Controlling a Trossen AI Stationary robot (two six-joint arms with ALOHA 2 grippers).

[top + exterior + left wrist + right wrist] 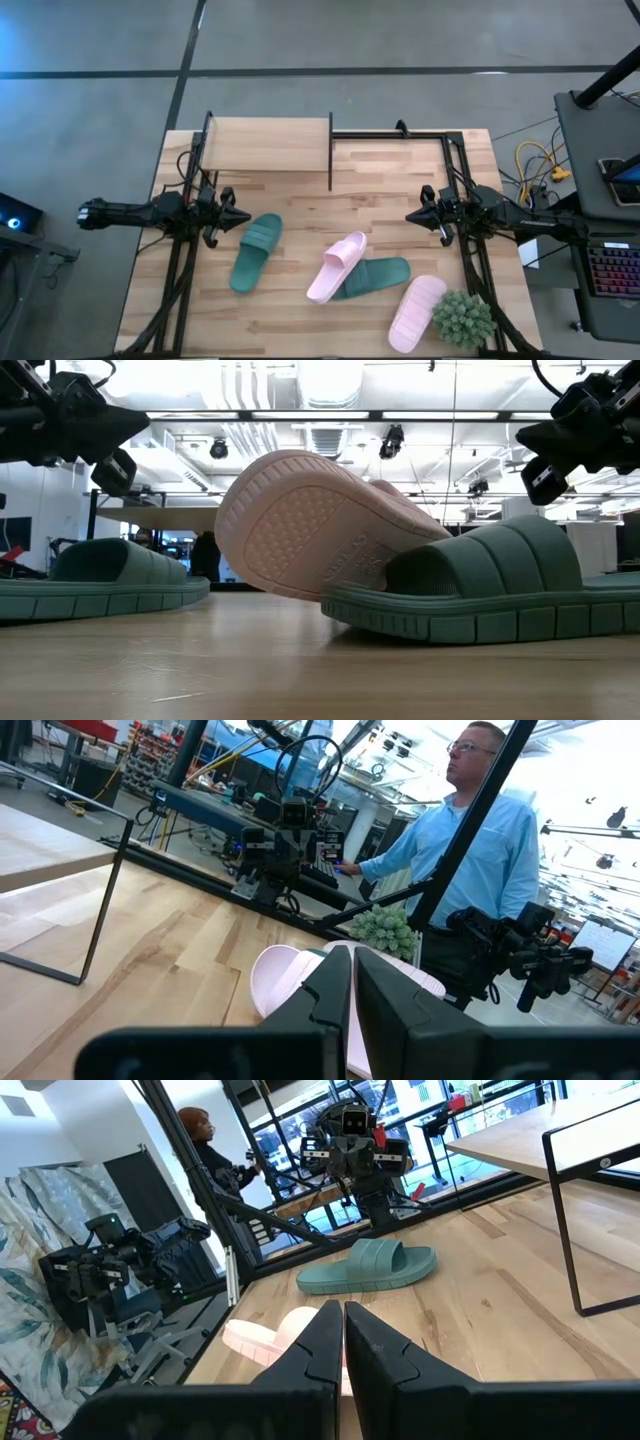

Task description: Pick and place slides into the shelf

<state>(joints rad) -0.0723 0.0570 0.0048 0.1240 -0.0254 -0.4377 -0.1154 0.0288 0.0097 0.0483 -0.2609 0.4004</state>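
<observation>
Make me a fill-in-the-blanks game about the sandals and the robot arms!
1. The number of sandals lying on the table is ____.
2. One pink sandal leans on a sandal whose colour is ____.
3. The other pink sandal lies right beside the spiky ____.
4. The number of sandals on the shelf is ____.

Missing words: four; green; plant; zero

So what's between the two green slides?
In the high view, a pink slide lies between the left green slide and the right green slide, leaning on the right one.

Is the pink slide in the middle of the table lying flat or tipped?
Tipped. The pink slide leans on a green slide, its sole lifted and showing.
</observation>
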